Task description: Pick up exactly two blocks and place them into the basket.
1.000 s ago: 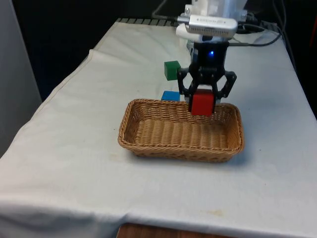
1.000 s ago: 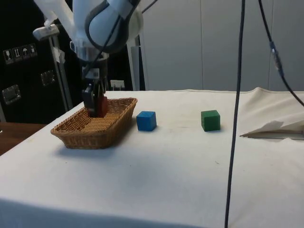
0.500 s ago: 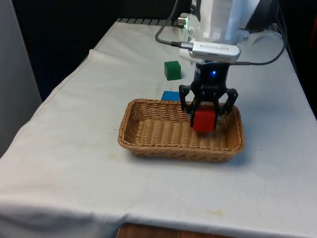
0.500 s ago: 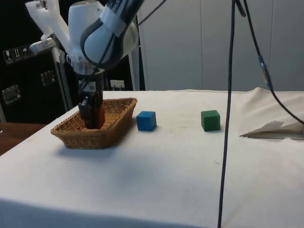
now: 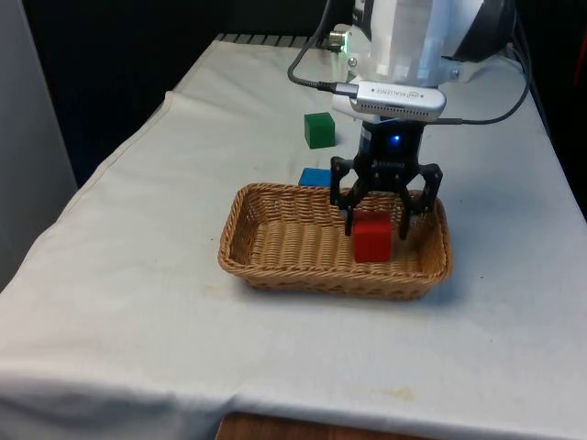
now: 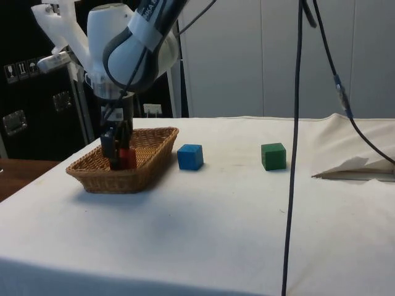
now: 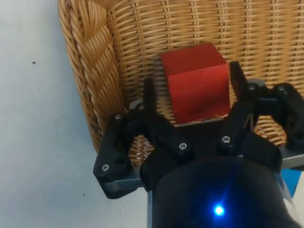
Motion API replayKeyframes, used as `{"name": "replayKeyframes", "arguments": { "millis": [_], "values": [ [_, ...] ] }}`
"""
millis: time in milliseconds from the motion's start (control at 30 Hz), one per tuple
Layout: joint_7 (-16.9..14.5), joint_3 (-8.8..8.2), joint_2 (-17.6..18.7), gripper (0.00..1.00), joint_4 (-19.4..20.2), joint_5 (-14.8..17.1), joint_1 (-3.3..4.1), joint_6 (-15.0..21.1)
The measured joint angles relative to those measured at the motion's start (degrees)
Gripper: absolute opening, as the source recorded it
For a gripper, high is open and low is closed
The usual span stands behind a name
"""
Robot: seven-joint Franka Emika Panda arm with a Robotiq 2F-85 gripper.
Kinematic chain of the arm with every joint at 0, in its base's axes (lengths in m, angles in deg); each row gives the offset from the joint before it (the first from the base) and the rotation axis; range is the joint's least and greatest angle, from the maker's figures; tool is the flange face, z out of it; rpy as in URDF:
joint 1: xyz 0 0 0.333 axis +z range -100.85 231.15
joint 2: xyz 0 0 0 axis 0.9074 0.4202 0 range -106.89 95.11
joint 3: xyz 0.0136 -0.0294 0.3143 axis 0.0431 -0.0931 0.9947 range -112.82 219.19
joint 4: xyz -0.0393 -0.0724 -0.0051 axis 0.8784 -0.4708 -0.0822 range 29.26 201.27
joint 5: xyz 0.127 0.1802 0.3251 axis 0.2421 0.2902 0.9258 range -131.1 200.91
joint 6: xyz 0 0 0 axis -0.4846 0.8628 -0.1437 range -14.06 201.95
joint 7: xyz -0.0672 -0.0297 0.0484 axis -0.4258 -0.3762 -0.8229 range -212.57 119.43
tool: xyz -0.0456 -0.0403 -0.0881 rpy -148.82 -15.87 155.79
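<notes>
Down inside the oblong woven wicker basket (image 5: 275,247), toward the front view's right end, sits the small red cube block (image 5: 372,237). Over it hangs the black two-finger claw (image 5: 377,225), spread wide with a gap on each side of the block (gripping nothing, as the wrist view makes plain). Behind the basket's far rim on the white-clothed surface (image 5: 138,302) lies a blue cube block (image 5: 315,177), and farther back a green cube block (image 5: 318,129).

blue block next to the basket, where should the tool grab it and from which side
Grip the blue block across two opposite upright faces, coming straight down from above. It sits flat on the cloth with its top bare. It lies close to the basket, so a finger on that side may have little room; the other pair of faces looks safer.
</notes>
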State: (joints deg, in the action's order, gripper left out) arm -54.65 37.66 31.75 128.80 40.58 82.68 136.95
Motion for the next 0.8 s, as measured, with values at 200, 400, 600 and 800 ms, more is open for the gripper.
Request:
{"name": "replayKeyframes", "arguments": {
  "millis": [200,400,600,800],
  "values": [
    [-0.06,0.00,0.06,1.00,-0.11,0.00,-0.06,0.00],
    [-0.06,0.00,0.06,1.00,-0.11,0.00,-0.06,0.00],
    [-0.06,-0.06,-0.06,1.00,-0.17,0.00,-0.06,-0.06],
    [-0.06,-0.11,-3.90,1.00,2.58,-0.69,0.11,-0.92]
  ]
}}
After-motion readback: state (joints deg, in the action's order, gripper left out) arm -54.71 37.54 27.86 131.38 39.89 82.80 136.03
